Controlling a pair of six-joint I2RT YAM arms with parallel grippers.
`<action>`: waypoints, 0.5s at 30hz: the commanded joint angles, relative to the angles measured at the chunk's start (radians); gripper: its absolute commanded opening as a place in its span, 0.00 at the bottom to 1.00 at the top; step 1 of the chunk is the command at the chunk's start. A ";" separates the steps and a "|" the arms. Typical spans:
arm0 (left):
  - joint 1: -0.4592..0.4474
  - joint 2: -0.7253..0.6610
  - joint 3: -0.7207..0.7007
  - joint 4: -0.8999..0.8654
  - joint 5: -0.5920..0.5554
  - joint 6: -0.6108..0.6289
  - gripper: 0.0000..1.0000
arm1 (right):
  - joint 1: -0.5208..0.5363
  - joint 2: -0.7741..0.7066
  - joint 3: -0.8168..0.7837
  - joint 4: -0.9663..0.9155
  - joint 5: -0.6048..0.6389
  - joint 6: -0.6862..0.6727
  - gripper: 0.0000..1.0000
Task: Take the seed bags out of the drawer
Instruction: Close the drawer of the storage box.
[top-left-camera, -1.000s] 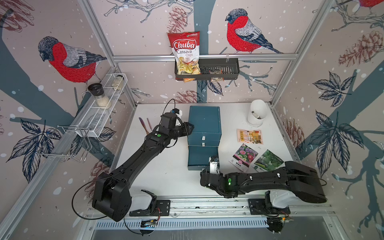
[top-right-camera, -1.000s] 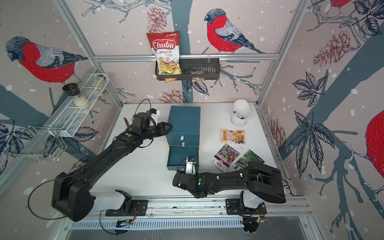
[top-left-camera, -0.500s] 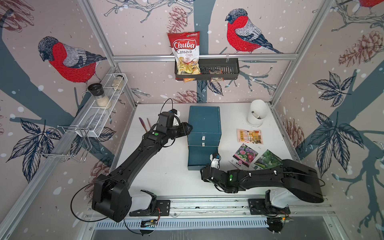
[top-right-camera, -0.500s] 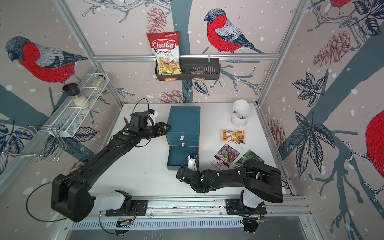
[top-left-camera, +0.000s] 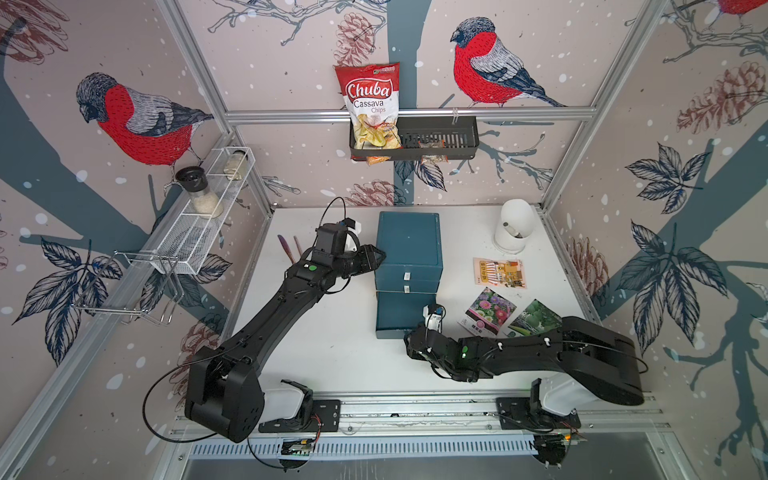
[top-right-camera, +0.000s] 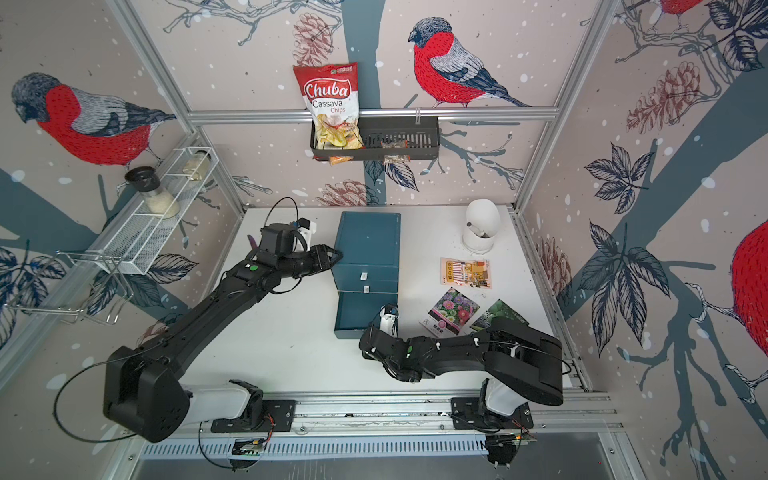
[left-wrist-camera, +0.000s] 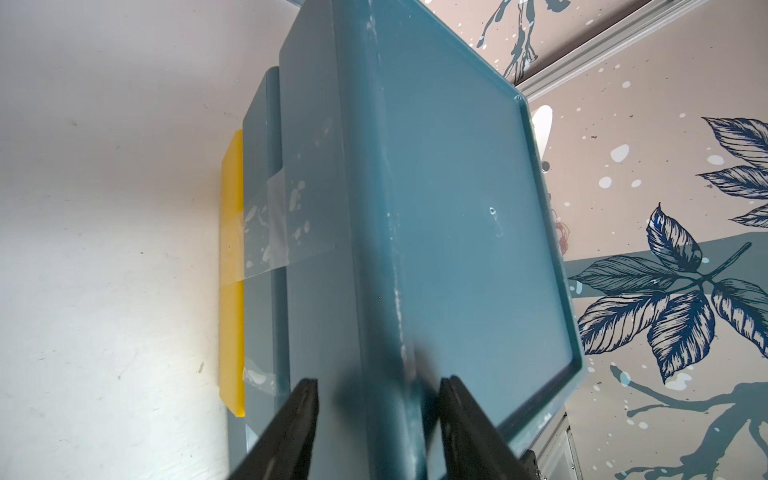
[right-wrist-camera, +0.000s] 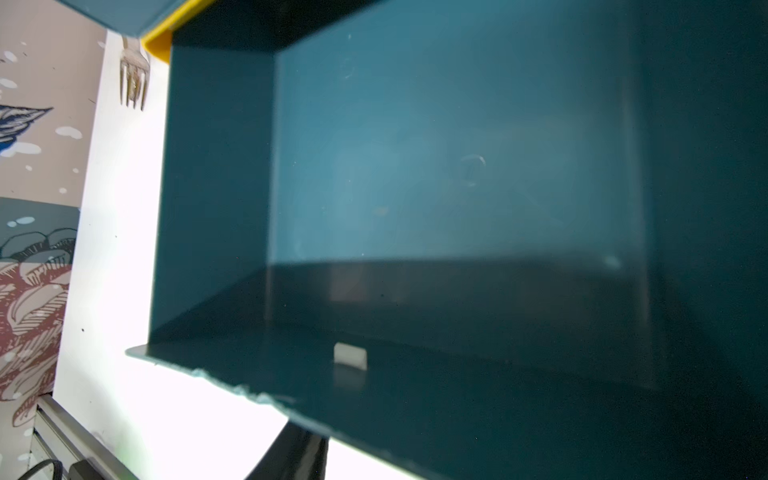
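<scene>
Top-view check: still bracing the cabinet (top-left-camera: 409, 241) with the left gripper (top-left-camera: 379, 258), jaws apart; edged the right gripper (top-left-camera: 427, 334) to the empty drawer (top-left-camera: 405, 332) front, closure impossible to tell. Left all three seed bags (top-left-camera: 489, 311) unmoved on the table (top-left-camera: 332, 353), rightward; not finished yet.

Three seed bags (top-left-camera: 490, 309) — flat, outside drawer (top-left-camera: 405, 320).

2 black arms (top-left-camera: 270, 316), white base housings (top-left-camera: 282, 401), green dots (top-left-camera: 311, 268), looping cables (top-left-camera: 149, 399), perhaps white clips (top-left-camera: 500, 345)
</scene>
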 joint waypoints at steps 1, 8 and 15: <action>0.003 -0.001 -0.013 -0.064 -0.030 0.035 0.48 | -0.018 0.011 0.000 0.089 -0.005 -0.045 0.42; 0.003 0.002 -0.030 -0.079 -0.034 0.062 0.42 | -0.074 0.017 0.004 0.154 0.010 -0.078 0.37; 0.003 0.001 -0.045 -0.078 -0.041 0.077 0.36 | -0.129 0.049 0.002 0.249 0.045 -0.099 0.26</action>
